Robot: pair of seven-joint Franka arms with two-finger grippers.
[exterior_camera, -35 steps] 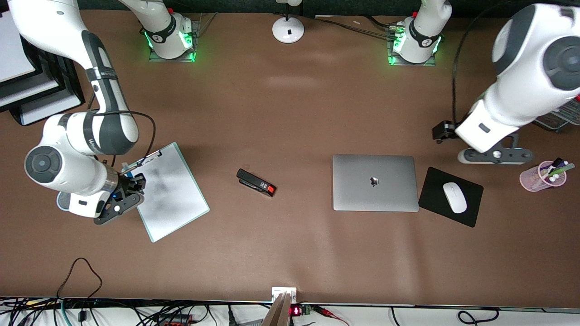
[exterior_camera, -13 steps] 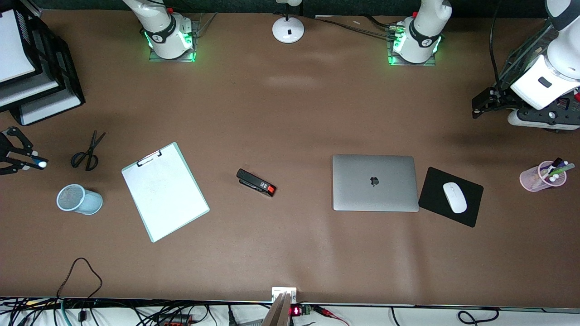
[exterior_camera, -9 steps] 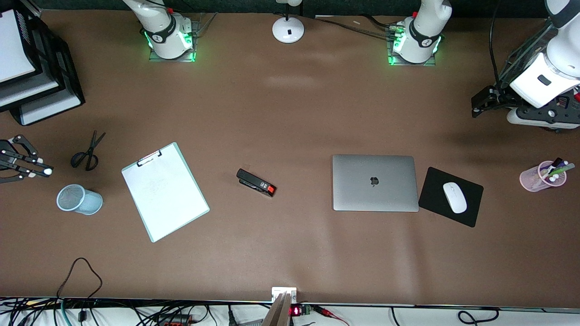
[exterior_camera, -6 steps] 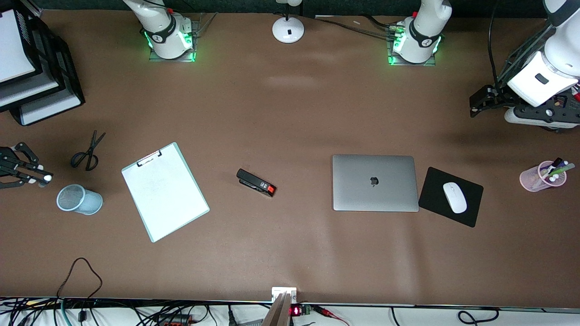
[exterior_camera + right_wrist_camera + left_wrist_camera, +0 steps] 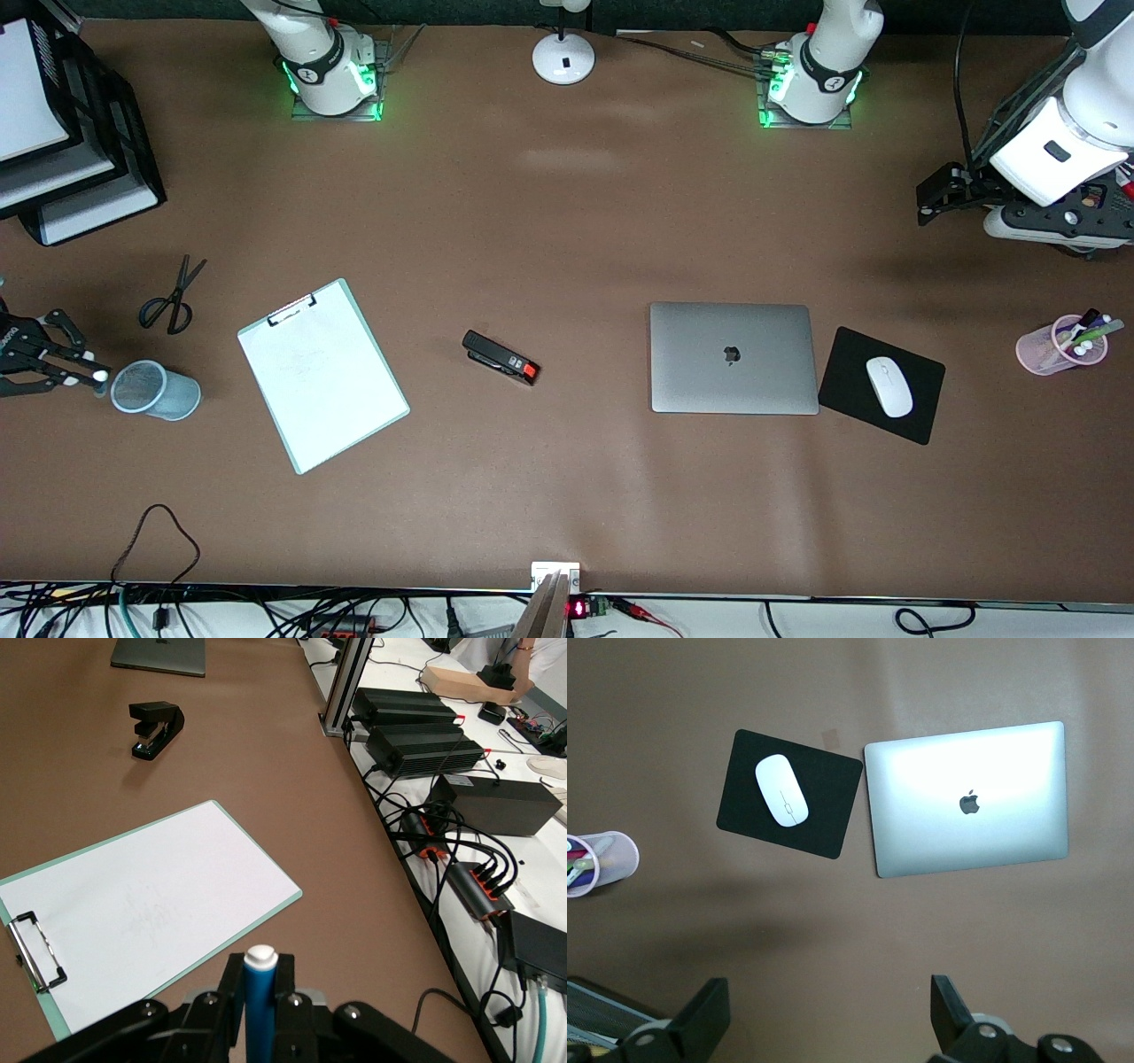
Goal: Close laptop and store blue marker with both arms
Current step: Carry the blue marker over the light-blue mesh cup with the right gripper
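Note:
The laptop [image 5: 733, 357] lies closed on the table, lid up with the dark apple logo showing; it also shows in the left wrist view [image 5: 970, 799]. My right gripper [image 5: 87, 372] is at the right arm's end of the table, right beside a light-blue mesh cup [image 5: 155, 390]. It is shut on the blue marker [image 5: 100, 376], whose white end sticks out between the fingers in the right wrist view [image 5: 260, 988]. My left gripper [image 5: 930, 199] is open and empty, up in the air at the left arm's end of the table, apart from the laptop.
A clipboard [image 5: 321, 374], a black stapler [image 5: 500, 357] and scissors [image 5: 173, 297] lie on the table. A black mouse pad [image 5: 855, 403] with a white mouse [image 5: 889, 386] sits beside the laptop. A pink pen cup [image 5: 1061, 346] and stacked trays [image 5: 80, 177] stand at the ends.
My right gripper lifted the marker off the clipboard, swung to the table's end and then came toward the mesh cup. My left arm drew back from beside the laptop.

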